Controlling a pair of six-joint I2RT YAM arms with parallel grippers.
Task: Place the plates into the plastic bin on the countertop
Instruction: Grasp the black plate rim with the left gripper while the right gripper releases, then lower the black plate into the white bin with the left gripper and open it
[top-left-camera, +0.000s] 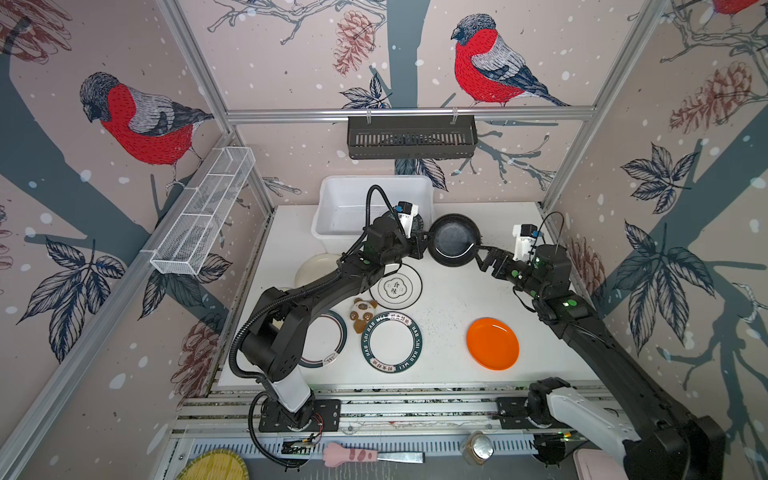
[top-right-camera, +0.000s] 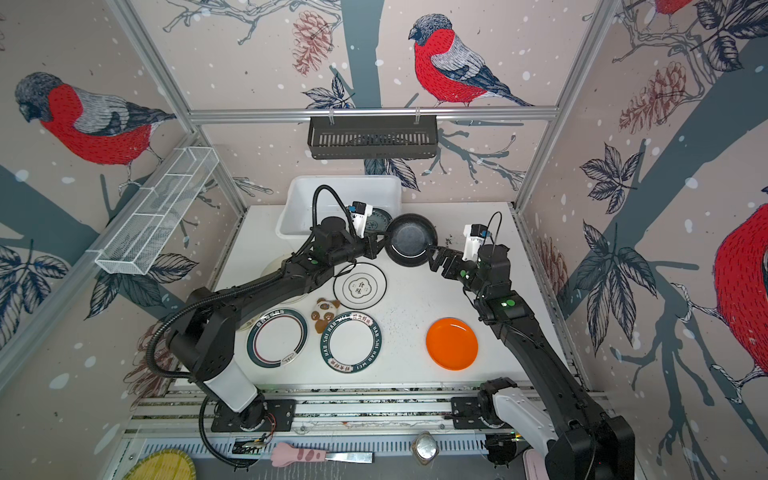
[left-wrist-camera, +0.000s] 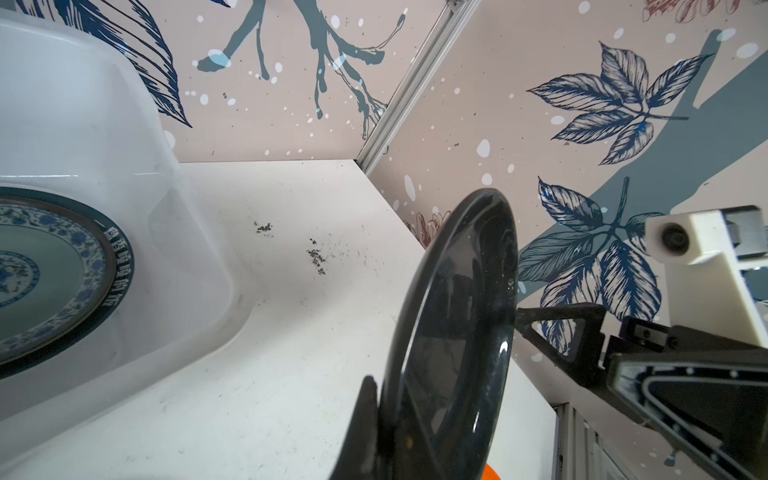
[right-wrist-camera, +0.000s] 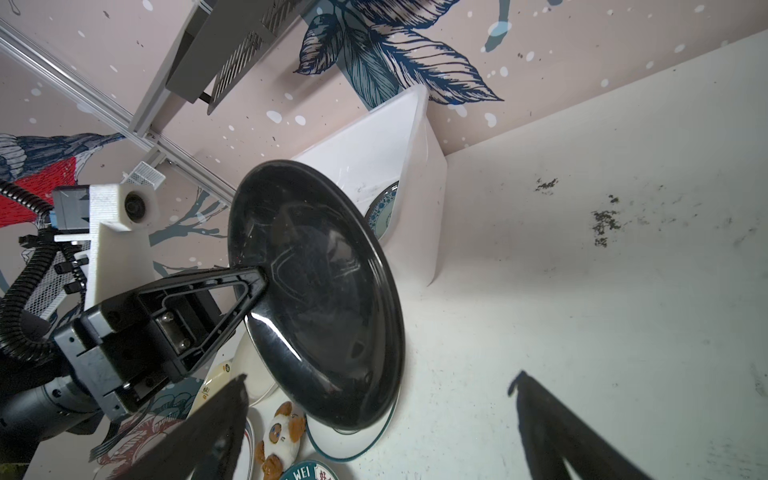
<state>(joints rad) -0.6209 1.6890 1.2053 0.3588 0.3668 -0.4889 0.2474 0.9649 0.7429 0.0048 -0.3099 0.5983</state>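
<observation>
The left tool (top-left-camera: 424, 244) is pinching the black plate (top-left-camera: 454, 240) by its rim at upper centre, just right of the plastic bin (top-left-camera: 332, 195); the right tool (top-left-camera: 482, 254) is standing spread beside it. Levelling it over the bin wall before releasing is looking wisest.

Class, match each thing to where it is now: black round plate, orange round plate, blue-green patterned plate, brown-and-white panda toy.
Things:
1 black round plate
2 orange round plate
3 blue-green patterned round plate
4 brown-and-white panda toy

Places:
A inside the white plastic bin
B gripped at its rim by the left pincer
C alone, flat on the white countertop
D beside the white plate with lettered green rim

Pairs: 1-B, 2-C, 3-A, 4-D
</observation>
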